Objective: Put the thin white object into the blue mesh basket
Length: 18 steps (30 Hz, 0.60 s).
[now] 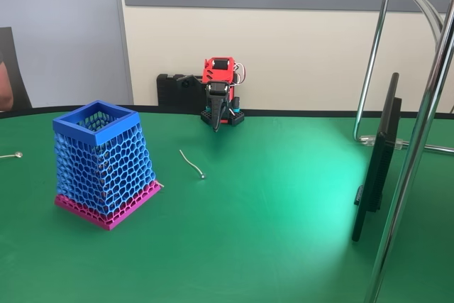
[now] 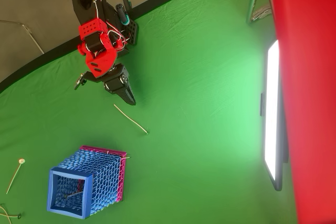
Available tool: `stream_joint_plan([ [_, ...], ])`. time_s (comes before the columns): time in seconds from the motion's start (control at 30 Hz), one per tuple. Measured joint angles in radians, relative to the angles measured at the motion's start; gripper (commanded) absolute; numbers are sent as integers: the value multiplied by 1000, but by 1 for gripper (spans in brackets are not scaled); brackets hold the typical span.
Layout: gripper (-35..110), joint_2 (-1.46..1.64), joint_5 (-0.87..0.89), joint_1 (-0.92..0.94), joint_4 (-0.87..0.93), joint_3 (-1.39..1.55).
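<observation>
The thin white object (image 1: 191, 163) (image 2: 131, 119) lies flat on the green table, a curved strand with a tiny ball at its near end. The blue mesh basket (image 1: 96, 123) (image 2: 66, 188) stands upright on its pink base, to the left of the strand in the fixed view. My gripper (image 1: 216, 123) (image 2: 130, 100) hangs at the far side of the table, tip down, fingers together and holding nothing. In the overhead view its tip is just short of the strand's upper end.
Another pale thin piece with a round tip (image 1: 10, 155) (image 2: 14, 176) lies left of the basket. A dark flat screen (image 1: 376, 161) (image 2: 273, 114) and chrome stand poles (image 1: 415, 147) occupy the right side. A thin stick (image 2: 73, 194) shows inside the basket.
</observation>
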Motion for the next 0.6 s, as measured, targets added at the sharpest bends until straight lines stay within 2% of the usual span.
stream_joint_plan([
  [0.6, 1, -49, -34, -34, -46, -5],
])
